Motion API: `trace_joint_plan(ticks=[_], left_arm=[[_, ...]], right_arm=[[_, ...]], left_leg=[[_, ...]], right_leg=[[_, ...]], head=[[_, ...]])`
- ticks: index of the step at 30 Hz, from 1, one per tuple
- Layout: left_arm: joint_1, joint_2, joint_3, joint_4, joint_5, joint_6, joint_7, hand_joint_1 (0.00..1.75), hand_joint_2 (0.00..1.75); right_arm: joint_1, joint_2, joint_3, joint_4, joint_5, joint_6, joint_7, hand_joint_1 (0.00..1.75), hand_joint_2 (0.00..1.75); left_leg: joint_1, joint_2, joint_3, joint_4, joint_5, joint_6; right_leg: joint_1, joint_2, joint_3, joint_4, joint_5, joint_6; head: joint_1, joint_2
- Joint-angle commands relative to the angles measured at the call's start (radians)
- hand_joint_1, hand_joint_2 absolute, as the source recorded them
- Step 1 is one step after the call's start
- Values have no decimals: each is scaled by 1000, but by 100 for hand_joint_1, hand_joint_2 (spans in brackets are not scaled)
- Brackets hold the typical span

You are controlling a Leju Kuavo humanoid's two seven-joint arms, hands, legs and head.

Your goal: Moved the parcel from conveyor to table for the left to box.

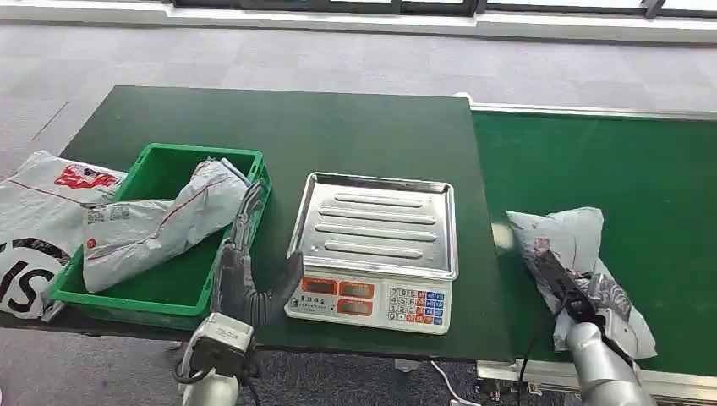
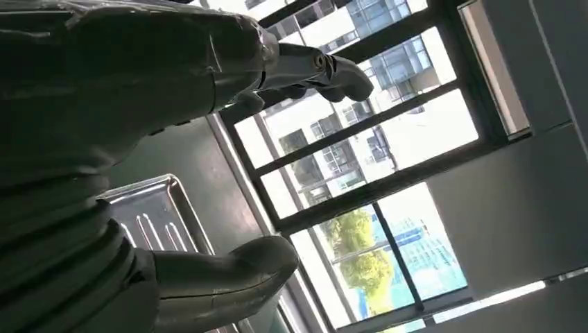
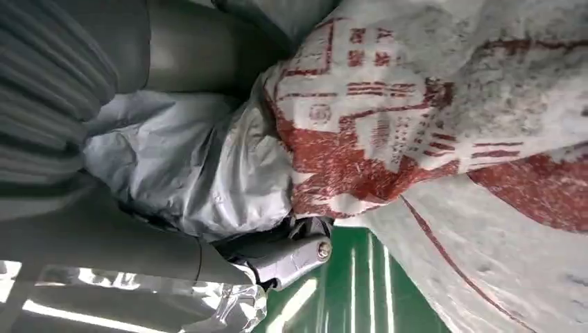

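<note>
On the green conveyor belt (image 1: 592,161) at the right lies a grey parcel (image 1: 565,230) with red print. My right hand (image 1: 571,296) lies over its near end, and the wrist view shows the crumpled parcel (image 3: 416,104) bunched between the thumb and fingers of that hand (image 3: 104,139). My left hand (image 1: 251,269) stands upright over the table's front edge, between the green box (image 1: 199,153) and the scale, fingers spread and holding nothing. Its wrist view shows the same left hand (image 2: 139,104) with nothing between thumb and fingers.
The green box holds another grey parcel (image 1: 161,224). A scale with a steel tray (image 1: 376,224) (image 2: 152,215) sits mid-table on the dark green table (image 1: 296,127). A large white bag (image 1: 34,220) lies at the table's left end. Windows stand beyond.
</note>
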Motion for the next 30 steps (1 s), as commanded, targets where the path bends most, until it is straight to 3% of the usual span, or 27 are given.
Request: trace_joint_plan(ticks=[1, 3, 7, 8, 10, 14, 23, 25, 28, 30], left_arm=[[8, -3, 45, -13, -14, -14, 15, 0, 175], [15, -5, 48, -24, -18, -17, 20, 0, 175], [15, -5, 48, -24, -18, -17, 20, 0, 175], [23, -15, 54, -34, -23, -21, 22, 0, 175], [32, -18, 52, -47, -29, -27, 27, 0, 175], [28, -16, 38, -23, -26, -25, 19, 0, 175], [-12, -3, 10, 57, 4, -13, -19, 0, 175], [-24, 2, 2, 71, 13, -6, -27, 0, 175], [-29, 4, -1, 76, 16, 0, -28, 0, 175], [-34, 9, -6, 81, 25, 2, -33, 0, 175]], right_arm=[[16, 51, -29, -140, 4, -106, 0, 175, 175], [41, 77, -25, -245, 17, -119, 24, 175, 175], [41, 77, -25, -245, 17, -119, 24, 175, 175], [69, 122, -37, -371, 10, -279, -16, 175, 175], [147, 207, 0, -679, 20, -328, -31, 175, 175], [205, 273, 112, -949, 63, -348, 3, 175, 175], [176, 291, 319, -988, 83, -397, -16, 175, 175], [158, 291, 405, -971, 50, -325, -60, 175, 175], [146, 300, 441, -952, 60, -332, -36, 175, 175], [136, 280, 504, -924, 31, -237, -82, 175, 175]], left_leg=[[1, 1, 2, -2, 0, -1], [1, 2, 1, -1, 0, -1], [0, 2, 1, -1, -1, 0], [0, 1, 0, -1, -1, 0], [0, 2, -1, -1, -1, -1], [0, 2, -4, 0, -1, -1], [0, 3, -1, -2, 0, 0], [1, 4, -1, -2, 0, -1], [1, 5, -1, -2, 0, -1], [0, 4, -1, -2, 0, -1]], right_leg=[[1, 1, 2, -2, 0, -2], [1, 1, 1, -2, 0, -1], [1, 2, 0, -1, 0, -2], [0, 1, -1, -1, 0, -1], [1, 3, -2, 0, 0, -1], [0, 3, -5, 2, 0, -1], [1, 3, -3, 0, 0, -2], [1, 4, -3, -1, 0, -2], [1, 5, -3, 0, 1, -2], [0, 4, -3, 0, 0, -2]], head=[[0, 0], [0, 0], [0, 0], [0, 0], [0, 0], [0, 0], [0, 0], [0, 0], [0, 0], [0, 0]])
